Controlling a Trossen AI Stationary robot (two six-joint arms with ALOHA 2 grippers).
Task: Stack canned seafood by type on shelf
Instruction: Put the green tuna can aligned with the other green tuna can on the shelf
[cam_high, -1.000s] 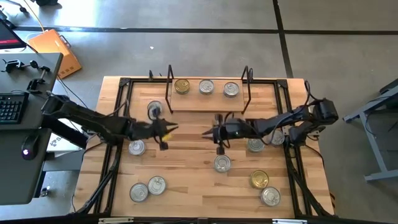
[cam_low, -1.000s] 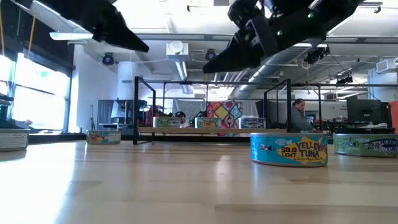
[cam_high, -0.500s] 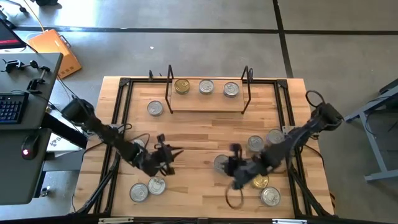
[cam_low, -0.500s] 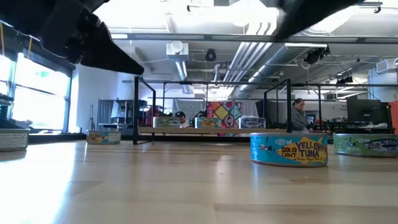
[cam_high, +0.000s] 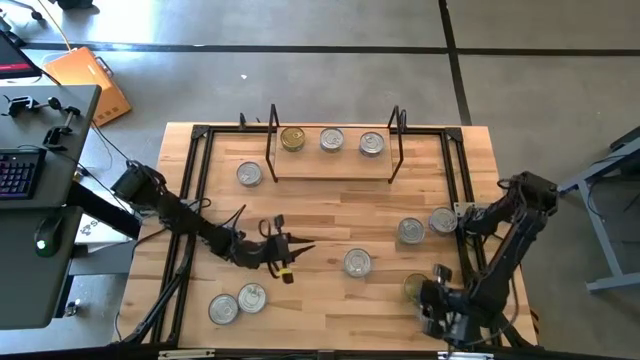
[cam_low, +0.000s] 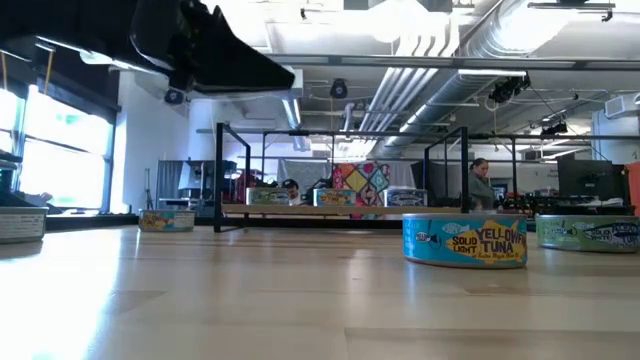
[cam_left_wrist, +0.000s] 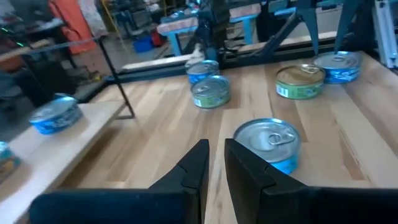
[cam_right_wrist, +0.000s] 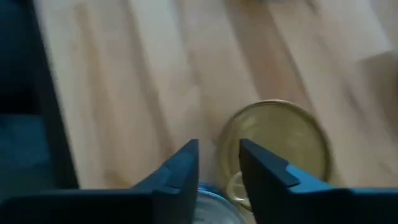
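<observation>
Wooden tabletop (cam_high: 320, 215) carried most cans loose; only three stood on the shelf (cam_high: 330, 165), unstacked. Left gripper (cam_high: 290, 252) hovered nearly closed, empty. Right gripper (cam_high: 432, 300), slightly parted, hung over the gold-lidded can (cam_right_wrist: 280, 149).

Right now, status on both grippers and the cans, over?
Left gripper shut, empty, mid-table. Right gripper over the gold-lidded can, holding nothing. Three cans on the shelf, unstacked. Nothing in the way.
</observation>
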